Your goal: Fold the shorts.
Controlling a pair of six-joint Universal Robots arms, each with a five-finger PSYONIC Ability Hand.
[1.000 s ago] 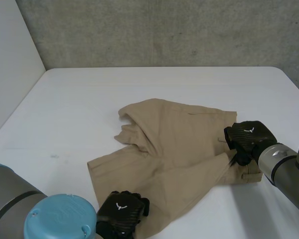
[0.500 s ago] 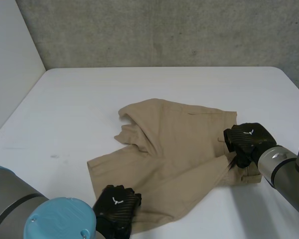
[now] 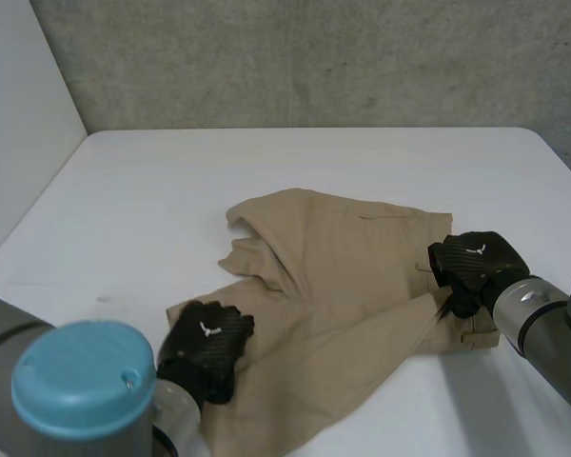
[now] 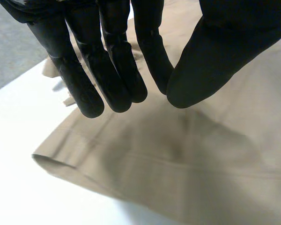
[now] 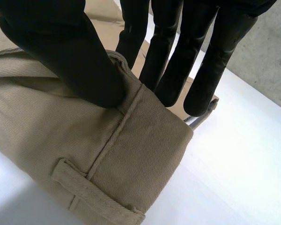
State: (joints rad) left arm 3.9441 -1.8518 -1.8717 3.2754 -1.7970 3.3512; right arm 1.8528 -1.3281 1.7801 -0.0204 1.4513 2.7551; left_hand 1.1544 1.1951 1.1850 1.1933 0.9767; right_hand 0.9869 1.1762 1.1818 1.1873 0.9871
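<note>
The tan shorts (image 3: 343, 257) lie partly folded in the middle of the white table (image 3: 152, 200). My left hand (image 3: 205, 343) hovers over the near left leg, close to its hem (image 4: 61, 161). Its fingers (image 4: 117, 70) are drawn together against the thumb with no cloth between them, and the cloth (image 4: 201, 164) lies flat below. My right hand (image 3: 471, 262) is at the right edge of the shorts. There its thumb (image 5: 61, 47) and fingers pinch the waistband (image 5: 145, 154) beside a belt loop (image 5: 89, 190), lifting it a little off the table.
A grey concrete wall (image 3: 314, 57) stands behind the table's far edge, and a pale wall (image 3: 19, 124) runs along its left side. Bare white tabletop surrounds the shorts on all sides.
My left hand has moved from the table's near edge up over the left leg of the shorts, and its fingers have drawn together. The right hand has kept its grip and place.
</note>
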